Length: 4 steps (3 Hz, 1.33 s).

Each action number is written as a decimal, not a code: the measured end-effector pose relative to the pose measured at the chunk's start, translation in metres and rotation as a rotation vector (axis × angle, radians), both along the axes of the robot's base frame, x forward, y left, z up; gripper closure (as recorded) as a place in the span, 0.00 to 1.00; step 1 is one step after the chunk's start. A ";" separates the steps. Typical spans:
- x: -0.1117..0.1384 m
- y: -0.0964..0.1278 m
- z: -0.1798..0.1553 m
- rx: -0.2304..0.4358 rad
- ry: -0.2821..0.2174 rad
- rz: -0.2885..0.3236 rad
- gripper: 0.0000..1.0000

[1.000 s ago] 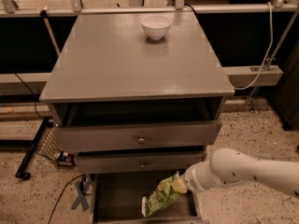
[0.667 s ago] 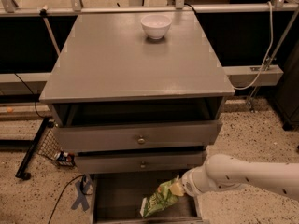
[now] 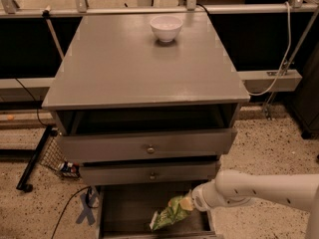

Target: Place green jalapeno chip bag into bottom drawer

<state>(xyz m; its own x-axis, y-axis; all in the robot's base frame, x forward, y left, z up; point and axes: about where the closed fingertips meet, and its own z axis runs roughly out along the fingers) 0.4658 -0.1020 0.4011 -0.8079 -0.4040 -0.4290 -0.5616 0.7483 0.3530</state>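
Observation:
The green jalapeno chip bag (image 3: 170, 212) hangs tilted over the right part of the open bottom drawer (image 3: 124, 209), its lower end close to the dark drawer floor. My gripper (image 3: 188, 202) comes in from the right on a white arm (image 3: 259, 188) and is shut on the bag's upper end. The fingers are mostly hidden behind the bag and the wrist. I cannot tell if the bag touches the drawer floor.
The grey cabinet top (image 3: 144, 59) carries a white bowl (image 3: 166, 27) at the back. Two upper drawers with brass knobs (image 3: 149, 149) stand slightly pulled out above the bottom drawer. A wire basket (image 3: 55, 156) and cables lie on the floor at left.
The arm has lowered the bag a little toward the floor of the bottom drawer. Nothing else moved.

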 end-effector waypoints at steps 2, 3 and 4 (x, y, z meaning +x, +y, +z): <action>0.017 0.003 -0.038 0.078 -0.035 -0.025 1.00; 0.021 0.008 -0.055 0.108 -0.039 -0.028 1.00; 0.027 0.020 -0.073 0.157 -0.033 -0.013 1.00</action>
<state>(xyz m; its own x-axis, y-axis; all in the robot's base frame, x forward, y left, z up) 0.4929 -0.0822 0.3277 -0.7967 -0.3197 -0.5128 -0.5659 0.6924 0.4476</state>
